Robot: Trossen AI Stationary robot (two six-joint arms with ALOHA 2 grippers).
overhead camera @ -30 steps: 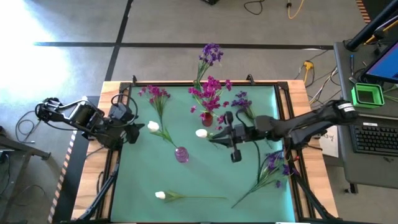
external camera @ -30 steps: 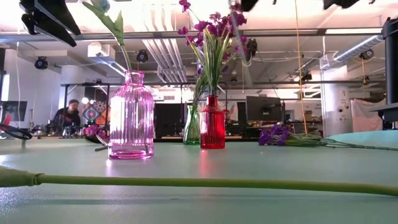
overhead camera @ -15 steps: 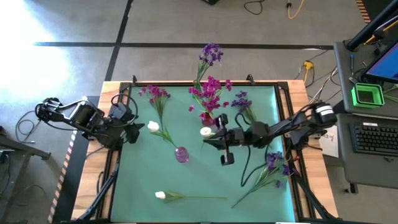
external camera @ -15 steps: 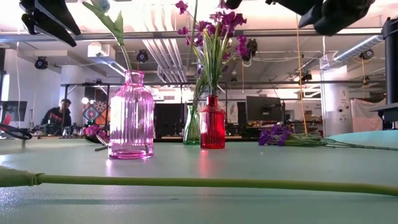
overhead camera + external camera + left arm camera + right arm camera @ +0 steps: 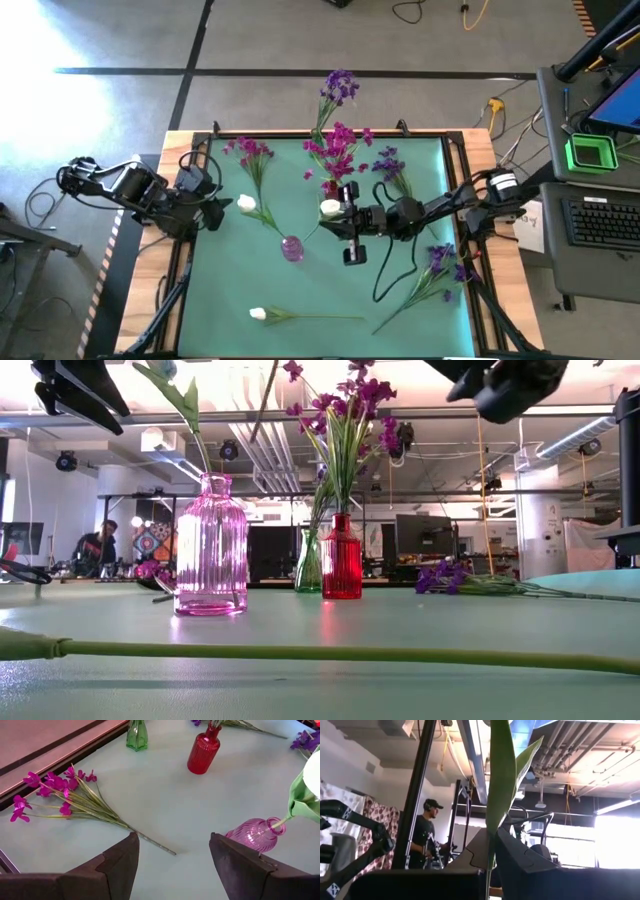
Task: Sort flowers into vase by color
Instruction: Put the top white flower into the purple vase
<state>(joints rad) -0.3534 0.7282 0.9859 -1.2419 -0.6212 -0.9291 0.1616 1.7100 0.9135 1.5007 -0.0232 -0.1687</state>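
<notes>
My right gripper sits over the mat's middle, jaws pinched tight on a white tulip; the bud shows just beside the fingertips, and its green leaf rises between my fingers in the right wrist view. Right arm reaches in from the table's right side, stretched high and long over the mat, wrist turned toward the left arm.

Crowding those jaws: red vase just beyond them toward the table's far edge, stuffed with magenta flowers. Pink vase near the jaws on the left-arm side, already holding another white tulip whose stem leans out toward the left arm. Green vase stands by the far edge with purple flowers in it.

Loose on the mat: a magenta spray well apart, close to the left gripper; a purple sprig beside the right arm's far side; a purple bunch under the right arm's near side; a third white tulip lying flat by the near edge, stem long across the low view.

Left gripper waits at the table's left edge, fingers spread and holding nothing, pointing at the pink vase and the loose magenta spray.

A person stands in the room behind.
</notes>
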